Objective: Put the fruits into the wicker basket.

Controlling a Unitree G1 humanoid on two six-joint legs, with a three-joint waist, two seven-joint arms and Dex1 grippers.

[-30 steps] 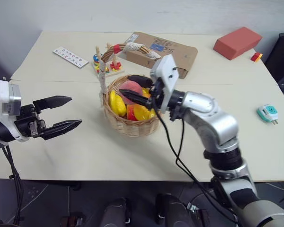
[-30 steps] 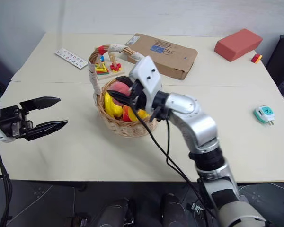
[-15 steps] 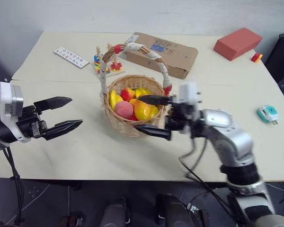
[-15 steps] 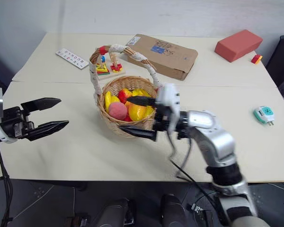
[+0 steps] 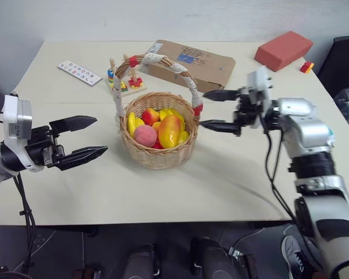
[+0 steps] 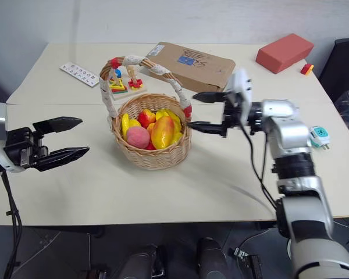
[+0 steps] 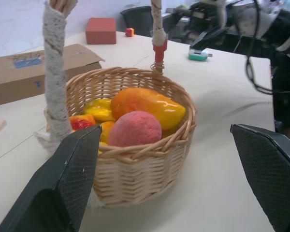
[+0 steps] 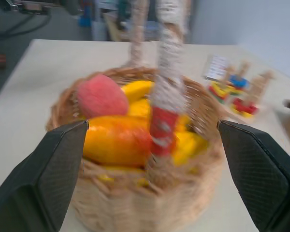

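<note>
The wicker basket (image 5: 158, 152) stands in the middle of the table, its lace-wrapped handle (image 5: 157, 60) arching over it. Inside lie the fruits: an orange-yellow mango (image 5: 170, 131), a pink peach (image 5: 145, 135) and several yellow and red pieces (image 5: 131, 122). My right gripper (image 5: 210, 109) is open and empty just right of the basket, its fingers pointing at the handle's red-tied foot. To the basket's left my left gripper (image 5: 92, 137) hangs open and empty, pointing at it. The left wrist view shows the basket (image 7: 150, 169) with the mango (image 7: 149, 105) and peach (image 7: 134, 129) on top.
Behind the basket lie a flat cardboard box (image 5: 189, 63), a wooden stacking toy (image 5: 122, 81) and a white card (image 5: 77, 72). A red brick (image 5: 283, 50) and a small red-yellow block (image 5: 306, 67) sit at the far right; a teal-white device (image 6: 318, 136) rests right of my right arm.
My right gripper let the peach go into the basket, opened wide and drew back out to the basket's right side. The left gripper moved slightly toward the basket. The camera view shifted slightly.
</note>
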